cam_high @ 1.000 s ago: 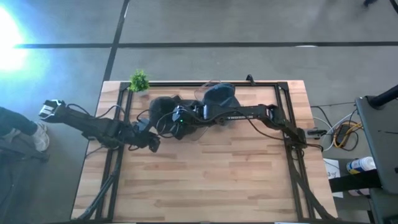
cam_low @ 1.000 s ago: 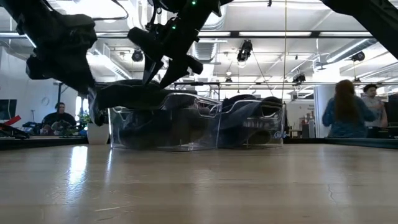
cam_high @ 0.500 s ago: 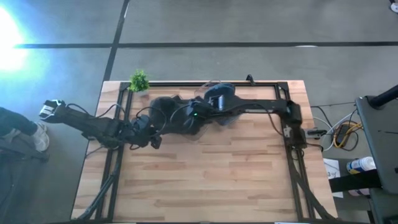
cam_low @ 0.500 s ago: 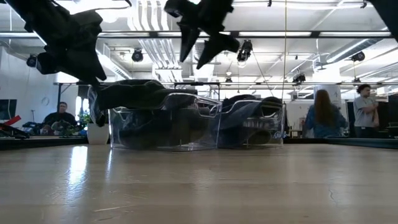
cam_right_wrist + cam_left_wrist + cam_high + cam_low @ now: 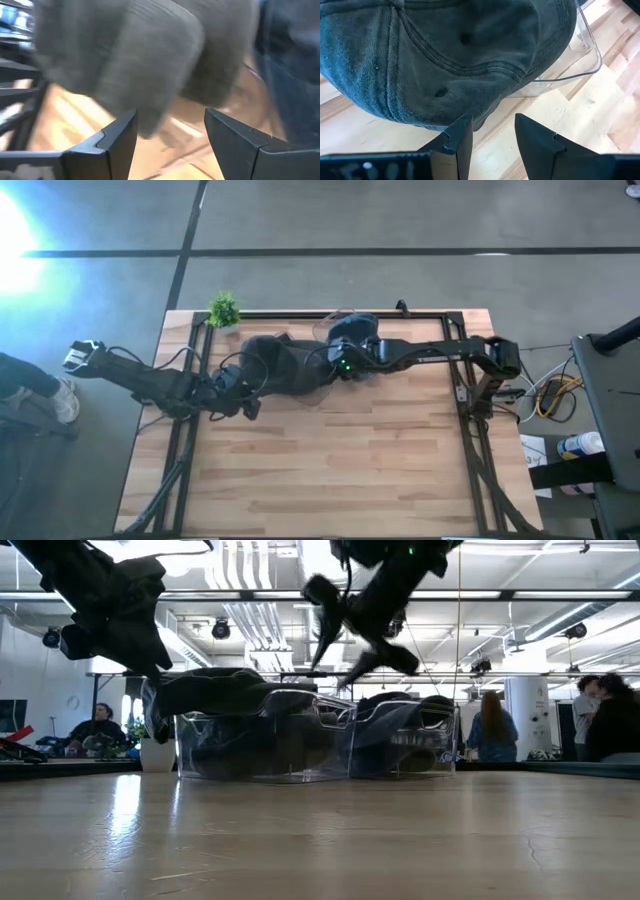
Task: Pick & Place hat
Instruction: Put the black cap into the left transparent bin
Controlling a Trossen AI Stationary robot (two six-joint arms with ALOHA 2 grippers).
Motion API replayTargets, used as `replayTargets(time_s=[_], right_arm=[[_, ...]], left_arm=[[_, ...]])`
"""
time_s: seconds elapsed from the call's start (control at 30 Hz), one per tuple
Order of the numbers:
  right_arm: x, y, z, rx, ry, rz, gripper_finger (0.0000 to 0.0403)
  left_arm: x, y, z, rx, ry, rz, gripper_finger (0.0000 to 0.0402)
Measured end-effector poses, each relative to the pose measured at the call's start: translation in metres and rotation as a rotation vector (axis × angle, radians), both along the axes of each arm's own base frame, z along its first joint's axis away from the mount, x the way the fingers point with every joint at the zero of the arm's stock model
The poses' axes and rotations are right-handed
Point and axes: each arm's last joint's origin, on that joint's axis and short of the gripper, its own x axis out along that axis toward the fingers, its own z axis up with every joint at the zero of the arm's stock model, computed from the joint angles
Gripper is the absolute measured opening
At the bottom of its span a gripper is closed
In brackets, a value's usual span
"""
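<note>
The near worktop [image 5: 330, 470] carries nothing in view. At mid-depth on the left, the left gripper [image 5: 492, 131] hovers just beside the left clear bin [image 5: 262, 745], jaws parted and empty. The grey hat [image 5: 455, 55] lies draped over that bin's rim, partly overhanging. The right gripper [image 5: 170, 127], jaws also parted and empty, hangs above the right bin [image 5: 400, 745] at the far edge. Recommended: pinch the overhanging fabric rather than the crown, then lift straight up to clear the rim.
</note>
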Motion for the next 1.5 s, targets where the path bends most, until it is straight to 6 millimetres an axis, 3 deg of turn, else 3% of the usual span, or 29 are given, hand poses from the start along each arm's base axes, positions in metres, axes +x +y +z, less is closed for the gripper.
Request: replayTargets(time_s=[0.1, 0.3, 0.67, 0.77, 0.87, 1.07, 1.23, 1.4, 1.5], right_arm=[[-0.003, 0.000, -0.015, 0.032, 0.015, -0.017, 0.0226], [0.005, -0.001, -0.028, 0.071, -0.127, -0.025, 0.0226], [0.026, -0.013, -0.035, 0.058, -0.223, 0.009, 0.0225], [0.030, -0.012, -0.044, 0.068, -0.207, 0.019, 0.0207], [0.032, -0.013, -0.044, 0.044, -0.223, 0.022, 0.0159], [0.028, -0.015, -0.024, -0.043, -0.277, 0.016, 0.0025], [0.021, -0.016, -0.005, -0.147, -0.305, -0.010, 0.0012], [0.009, -0.015, 0.035, -0.227, -0.437, 0.011, 0.0011], [0.001, -0.010, 0.049, -0.287, -0.449, 0.012, 0.0010]], left_arm=[[0.000, 0.000, 0.000, -0.005, 0.002, -0.004, 0.0140], [0.000, 0.000, 0.000, -0.010, 0.005, -0.008, 0.0140], [0.002, -0.001, -0.001, -0.013, 0.003, -0.005, 0.0140], [0.002, -0.001, -0.002, -0.015, 0.008, -0.008, 0.0140], [0.003, -0.001, -0.002, -0.016, 0.013, -0.009, 0.0140], [0.003, -0.001, -0.002, -0.016, 0.013, -0.009, 0.0140], [0.004, -0.002, 0.001, -0.020, 0.003, -0.010, 0.0140], [0.004, -0.002, 0.003, -0.020, -0.003, -0.012, 0.0140], [0.004, -0.002, 0.003, -0.024, -0.005, -0.007, 0.0140]])
